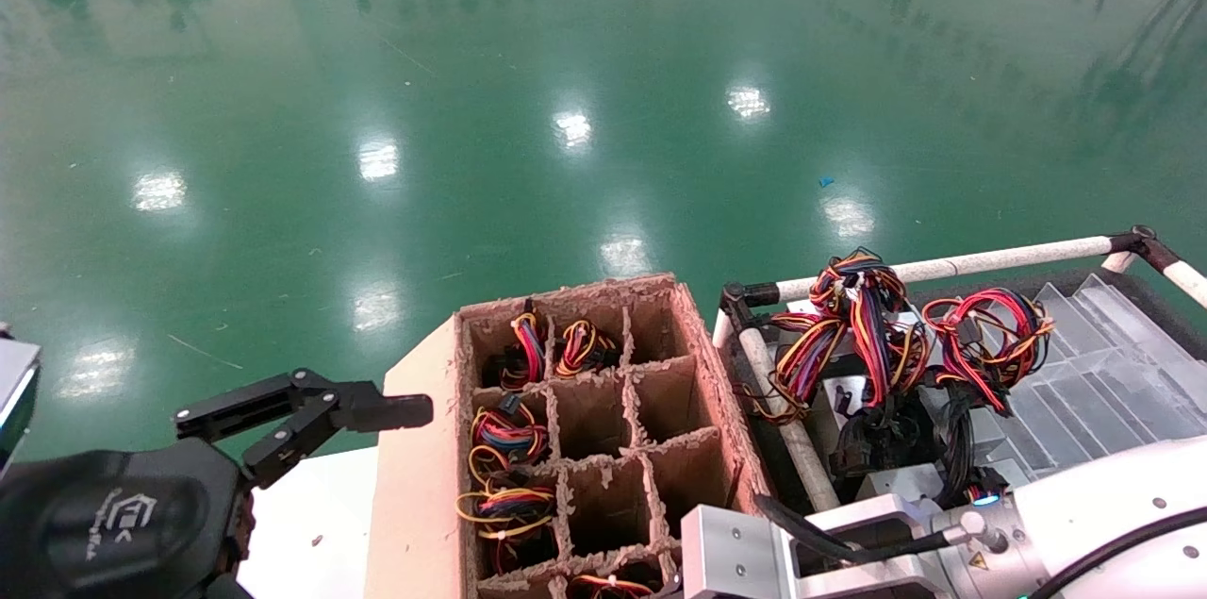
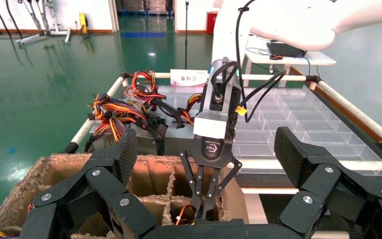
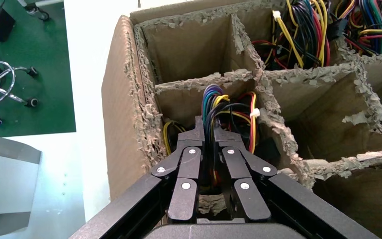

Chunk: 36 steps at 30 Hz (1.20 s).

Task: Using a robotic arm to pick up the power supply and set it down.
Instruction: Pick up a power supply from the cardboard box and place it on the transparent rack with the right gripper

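Observation:
My right gripper (image 3: 209, 130) reaches down into a near-row cell of the divided cardboard box (image 1: 415, 486). It is shut on the upright bundle of coloured wires (image 3: 218, 104) of a power supply. That power supply's metal body is hidden down in the cell. The left wrist view shows the same gripper (image 2: 204, 211) with its black jaws together inside the cell. In the head view only the right arm's silver wrist block (image 1: 735, 552) shows. My left gripper (image 1: 302, 410) hangs open and holds nothing, left of the box.
Several other cells hold wire bundles (image 1: 509, 434); some are bare. To the right, a railed cart (image 1: 943, 267) carries power supplies with tangled wires (image 1: 849, 325) and clear plastic tray dividers (image 1: 1084, 373). Green floor lies beyond.

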Each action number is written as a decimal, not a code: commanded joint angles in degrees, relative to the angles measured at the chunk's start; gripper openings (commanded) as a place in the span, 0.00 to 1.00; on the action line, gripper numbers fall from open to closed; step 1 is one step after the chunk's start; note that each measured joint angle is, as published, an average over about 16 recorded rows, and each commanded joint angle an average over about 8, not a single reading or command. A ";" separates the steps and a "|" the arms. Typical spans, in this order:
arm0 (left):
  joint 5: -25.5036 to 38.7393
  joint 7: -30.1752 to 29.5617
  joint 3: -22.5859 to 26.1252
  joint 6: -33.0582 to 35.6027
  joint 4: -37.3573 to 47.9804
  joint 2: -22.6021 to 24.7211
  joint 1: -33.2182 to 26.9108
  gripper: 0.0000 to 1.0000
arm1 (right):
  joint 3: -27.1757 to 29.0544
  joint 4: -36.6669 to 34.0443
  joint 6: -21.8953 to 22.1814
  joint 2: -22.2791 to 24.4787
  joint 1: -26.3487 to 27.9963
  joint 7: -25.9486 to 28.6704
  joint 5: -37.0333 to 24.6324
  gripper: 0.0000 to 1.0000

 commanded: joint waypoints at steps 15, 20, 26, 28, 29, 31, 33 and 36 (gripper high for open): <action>-0.01 0.01 0.02 -0.01 0.00 -0.01 0.00 1.00 | 4.93 2.44 -0.57 4.37 0.29 -1.81 7.91 0.00; -0.01 0.01 0.02 -0.01 0.00 -0.01 -0.01 1.00 | 7.83 3.17 -1.00 6.88 1.30 -3.42 11.90 0.00; -0.02 0.01 0.03 -0.01 0.00 -0.01 -0.01 1.00 | 12.68 3.58 -1.33 10.32 2.82 -6.96 18.19 0.00; -0.02 0.01 0.03 -0.01 0.00 -0.01 -0.01 1.00 | 14.70 3.68 -1.42 11.70 3.64 -8.59 20.48 0.00; -0.02 0.01 0.03 -0.01 0.00 -0.01 -0.01 1.00 | 15.73 3.72 -1.51 12.43 4.15 -9.47 21.56 0.00; -0.02 0.02 0.03 -0.01 0.00 -0.01 -0.01 1.00 | 17.90 3.73 -1.61 13.98 5.35 -11.15 23.67 0.00; -0.02 0.02 0.03 -0.01 0.00 -0.01 -0.01 1.00 | 20.08 3.67 -1.58 15.63 6.68 -12.55 25.62 0.00; -0.02 0.02 0.04 -0.01 0.00 -0.01 -0.01 1.00 | 23.14 3.45 -1.48 18.33 8.58 -14.10 28.04 0.00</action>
